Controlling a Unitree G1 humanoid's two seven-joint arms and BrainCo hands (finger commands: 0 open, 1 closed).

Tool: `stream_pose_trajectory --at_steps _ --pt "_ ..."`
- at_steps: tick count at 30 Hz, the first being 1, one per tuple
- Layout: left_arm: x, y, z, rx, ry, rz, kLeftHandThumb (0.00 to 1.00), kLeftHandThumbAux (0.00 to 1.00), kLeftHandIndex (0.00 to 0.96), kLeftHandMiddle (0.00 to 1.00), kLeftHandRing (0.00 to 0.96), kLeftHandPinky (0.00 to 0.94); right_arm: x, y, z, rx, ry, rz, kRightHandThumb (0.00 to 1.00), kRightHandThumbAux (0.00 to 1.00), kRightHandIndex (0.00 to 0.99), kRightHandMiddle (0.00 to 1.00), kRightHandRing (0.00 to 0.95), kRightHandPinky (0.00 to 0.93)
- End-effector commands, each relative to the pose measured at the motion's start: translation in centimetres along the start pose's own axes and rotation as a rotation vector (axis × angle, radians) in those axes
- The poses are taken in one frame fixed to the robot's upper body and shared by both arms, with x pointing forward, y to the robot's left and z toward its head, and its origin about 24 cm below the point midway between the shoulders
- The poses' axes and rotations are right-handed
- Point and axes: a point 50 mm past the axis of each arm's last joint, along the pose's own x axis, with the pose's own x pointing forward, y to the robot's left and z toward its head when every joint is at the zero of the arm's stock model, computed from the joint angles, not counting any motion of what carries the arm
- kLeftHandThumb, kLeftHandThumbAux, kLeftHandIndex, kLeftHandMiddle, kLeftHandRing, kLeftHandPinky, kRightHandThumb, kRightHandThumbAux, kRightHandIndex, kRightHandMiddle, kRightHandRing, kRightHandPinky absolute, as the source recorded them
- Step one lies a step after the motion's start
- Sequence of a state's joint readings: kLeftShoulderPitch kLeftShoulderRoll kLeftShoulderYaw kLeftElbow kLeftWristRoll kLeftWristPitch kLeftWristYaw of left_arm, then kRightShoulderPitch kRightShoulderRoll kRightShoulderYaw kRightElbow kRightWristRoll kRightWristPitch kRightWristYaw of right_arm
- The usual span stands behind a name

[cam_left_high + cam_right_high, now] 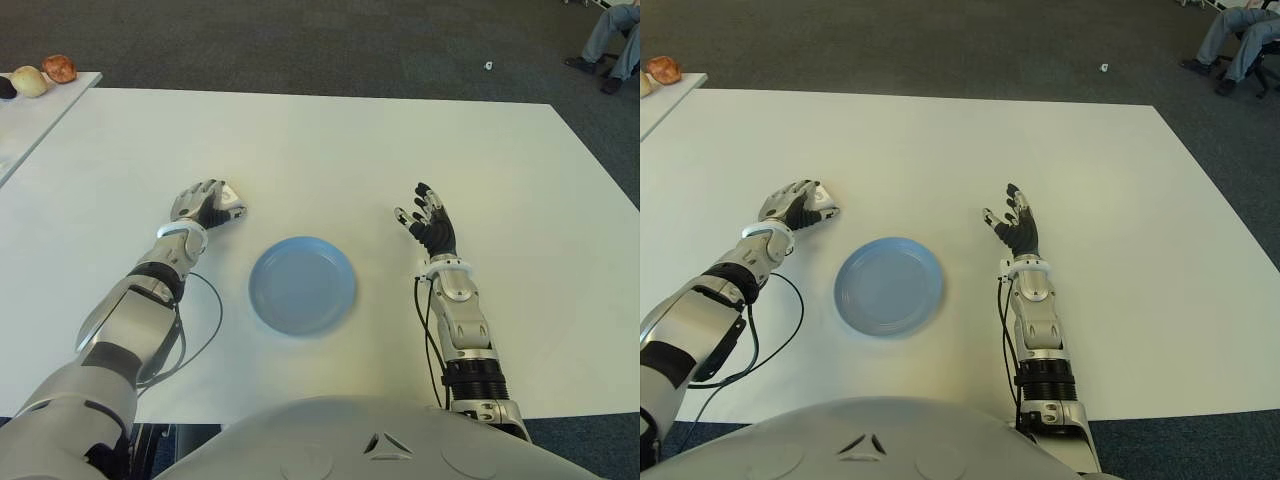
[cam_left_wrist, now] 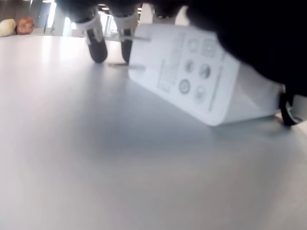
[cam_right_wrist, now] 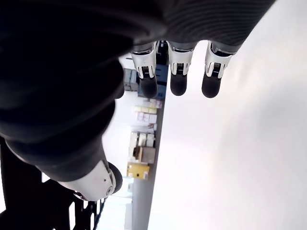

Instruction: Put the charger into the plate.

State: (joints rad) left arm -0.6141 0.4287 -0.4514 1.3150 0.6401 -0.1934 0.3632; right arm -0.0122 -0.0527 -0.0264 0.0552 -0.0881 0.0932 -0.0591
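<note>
The charger (image 1: 234, 206) is a white block with metal prongs, lying on the white table (image 1: 330, 140) to the left of the plate. My left hand (image 1: 205, 205) covers it, fingers spread over it and fingertips (image 2: 98, 50) touching the table past the prongs. In the left wrist view the charger (image 2: 201, 76) still rests on the tabletop under the palm. The round blue plate (image 1: 302, 285) sits empty at the table's middle front. My right hand (image 1: 430, 220) shows to the right of the plate, fingers (image 3: 171, 81) spread and holding nothing.
A second table (image 1: 40, 110) at the far left carries a few rounded food items (image 1: 45, 72). A person's legs (image 1: 610, 40) show on the dark carpet at the far right. A black cable (image 1: 205, 320) loops beside my left forearm.
</note>
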Motion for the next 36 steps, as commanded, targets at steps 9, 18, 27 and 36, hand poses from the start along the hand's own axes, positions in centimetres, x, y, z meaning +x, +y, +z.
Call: stream_pose_trajectory --at_steps 9,18,27,36 --pt "-1.3 -2.2 -1.1 0.015 0.005 -0.059 0.145 0.401 0.0 0.024 0.06 0.153 -0.2 -0.1 -0.1 0.023 0.009 0.012 0.0 0.748 0.0 0.033 0.03 0.054" --pt "-1.8 -2.3 -1.3 0.001 -0.059 -0.033 0.369 0.435 0.013 0.161 0.206 0.296 -0.3 0.0 0.0 0.032 0.0 0.028 0.0 0.704 0.0 0.034 0.022 0.044" --pt "-1.9 -2.1 -1.3 0.035 -0.093 -0.008 0.556 0.457 0.347 0.525 0.526 0.485 -0.3 0.0 0.0 0.04 -0.007 0.04 0.0 0.669 0.0 0.033 0.016 0.038" --pt "-1.1 -1.9 -0.2 0.031 -0.062 -0.038 0.726 0.675 0.442 0.761 0.767 0.766 -0.3 0.1 0.0 0.048 -0.013 0.047 0.0 0.652 0.0 0.033 0.013 0.033"
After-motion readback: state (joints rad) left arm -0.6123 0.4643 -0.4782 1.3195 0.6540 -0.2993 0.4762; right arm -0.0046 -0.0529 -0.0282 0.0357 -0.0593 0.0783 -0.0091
